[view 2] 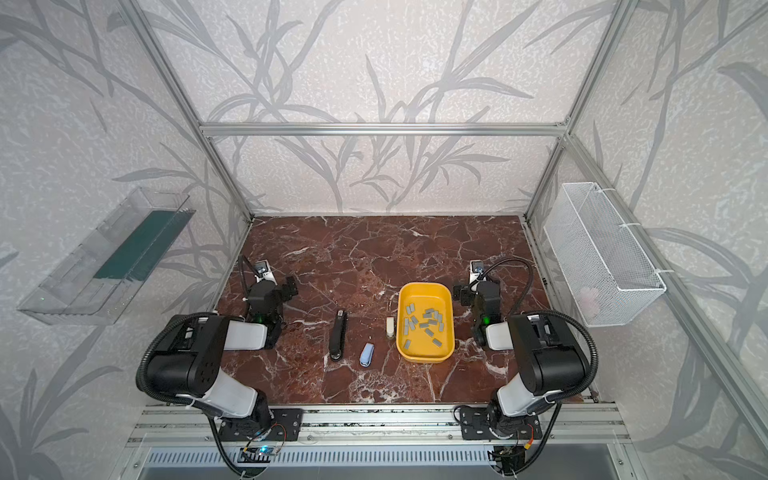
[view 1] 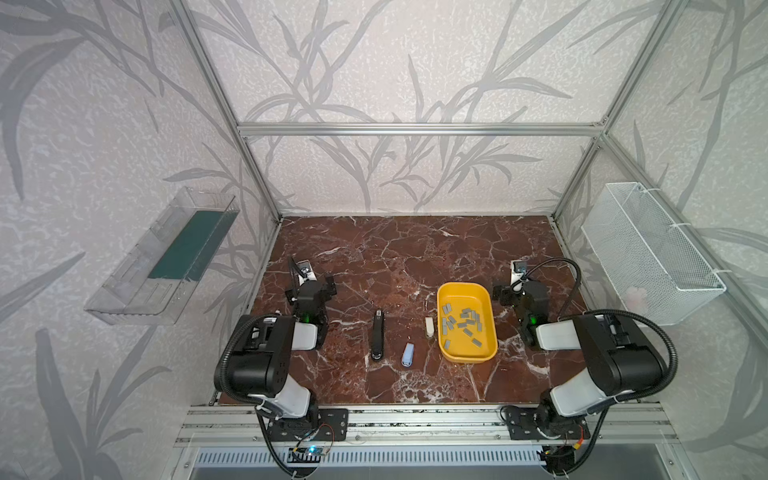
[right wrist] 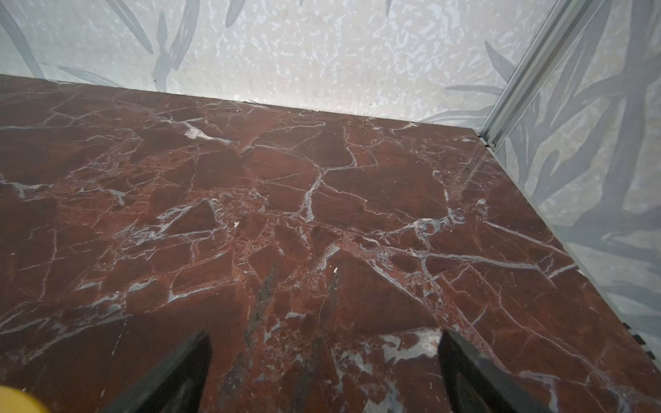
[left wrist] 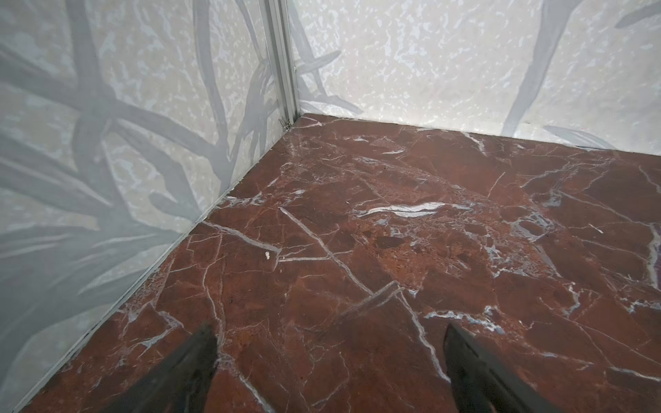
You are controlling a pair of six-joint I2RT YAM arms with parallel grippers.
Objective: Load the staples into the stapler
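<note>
My left tool has its jaws spread wide with nothing between them, over bare worktop. My right tool is spread and empty too. Just beside the right tool, on the side facing the left tool, sits a yellow tray, and the staples lie scattered loose inside it. Just past the tray is a small white stapler. Farther toward the left tool lie a small blue stapler and then a black stapler, which is nearest that tool. Neither tool touches any of them.
</note>
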